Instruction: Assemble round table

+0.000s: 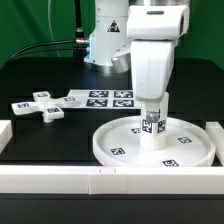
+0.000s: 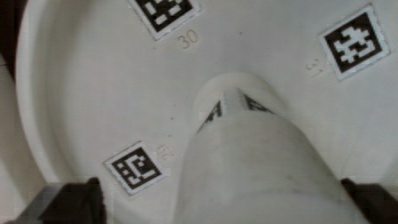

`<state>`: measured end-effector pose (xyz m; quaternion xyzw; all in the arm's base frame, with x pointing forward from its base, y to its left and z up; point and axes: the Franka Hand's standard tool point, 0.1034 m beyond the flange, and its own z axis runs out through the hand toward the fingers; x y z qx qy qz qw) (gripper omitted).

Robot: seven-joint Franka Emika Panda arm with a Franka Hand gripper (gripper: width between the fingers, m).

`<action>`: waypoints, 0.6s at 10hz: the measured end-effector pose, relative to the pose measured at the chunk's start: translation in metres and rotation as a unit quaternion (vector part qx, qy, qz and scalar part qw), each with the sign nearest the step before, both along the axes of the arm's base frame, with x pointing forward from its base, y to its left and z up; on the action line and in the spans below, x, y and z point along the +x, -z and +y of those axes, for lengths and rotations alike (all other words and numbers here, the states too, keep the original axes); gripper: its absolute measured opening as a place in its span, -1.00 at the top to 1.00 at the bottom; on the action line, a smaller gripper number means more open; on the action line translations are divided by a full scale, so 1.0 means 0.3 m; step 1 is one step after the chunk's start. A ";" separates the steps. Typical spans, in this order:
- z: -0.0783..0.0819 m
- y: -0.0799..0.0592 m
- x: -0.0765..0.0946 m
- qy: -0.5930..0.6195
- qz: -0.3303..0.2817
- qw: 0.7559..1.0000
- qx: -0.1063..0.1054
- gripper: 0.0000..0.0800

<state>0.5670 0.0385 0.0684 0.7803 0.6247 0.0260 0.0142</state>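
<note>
The large white rimmed round disc (image 1: 150, 146) lies flat on the black table, with square tags on its face. The short white cylinder leg (image 1: 152, 125) stands upright near the disc's middle. My gripper (image 1: 153, 104) comes straight down over it and is open around the leg's upper part. In the wrist view the leg (image 2: 249, 150) runs away from the camera down to the disc (image 2: 107, 80), with my dark fingertips (image 2: 80, 200) on either side of it. The cross-shaped foot (image 1: 38, 106) lies apart on the table at the exterior view's left.
The marker board (image 1: 100, 99) lies flat behind the disc, beside the foot. Long white border rails (image 1: 100, 180) run along the table's front and both sides. The arm's base stands at the back.
</note>
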 end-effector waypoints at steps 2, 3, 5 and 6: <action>-0.003 0.001 -0.001 -0.027 0.000 1.000 -0.005 -0.62; -0.010 0.001 -0.001 -0.026 0.000 1.000 -0.005 -0.32; -0.010 0.005 -0.010 -0.024 0.006 1.000 -0.005 -0.01; -0.010 0.005 -0.010 -0.024 0.006 1.000 -0.005 -0.02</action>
